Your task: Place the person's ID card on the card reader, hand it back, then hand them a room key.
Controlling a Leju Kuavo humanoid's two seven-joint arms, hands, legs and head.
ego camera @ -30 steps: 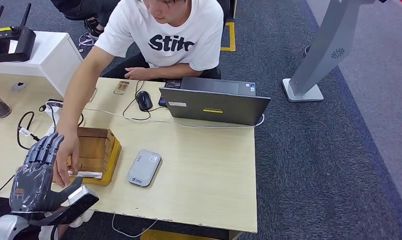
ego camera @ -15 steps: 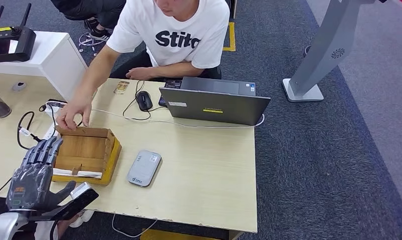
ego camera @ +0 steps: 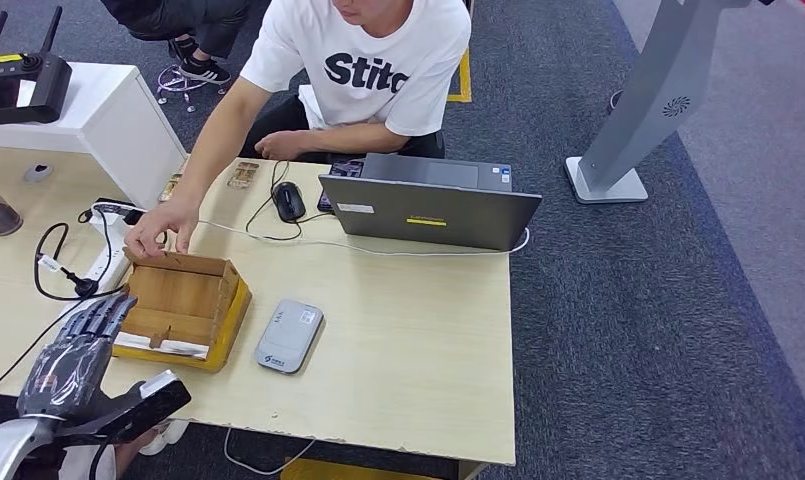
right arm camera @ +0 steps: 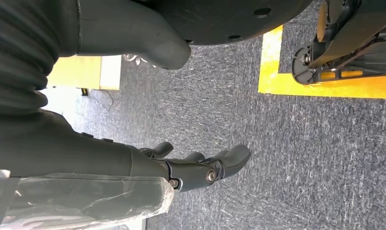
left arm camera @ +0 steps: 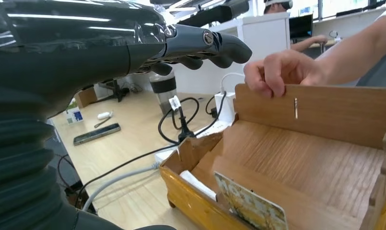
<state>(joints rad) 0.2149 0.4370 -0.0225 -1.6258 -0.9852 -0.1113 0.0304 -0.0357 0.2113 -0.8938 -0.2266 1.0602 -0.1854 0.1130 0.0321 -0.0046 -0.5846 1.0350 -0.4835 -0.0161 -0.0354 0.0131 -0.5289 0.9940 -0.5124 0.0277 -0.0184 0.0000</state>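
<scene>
Beside the left hand (ego camera: 78,350) (empty): wooden box (ego camera: 183,308), card (left arm camera: 248,207) inside.

Our left hand (ego camera: 78,350) was out in front of us, low and to our left, palm down, fingers stretched forward and a bit spread, thumb (ego camera: 148,400) poking off to the side, holding nothing. The silver forearm came in from the bottom corner behind it. Our right hand (right arm camera: 200,167) was just hanging down by our side over the floor, fingers loosely extended and empty too.
</scene>
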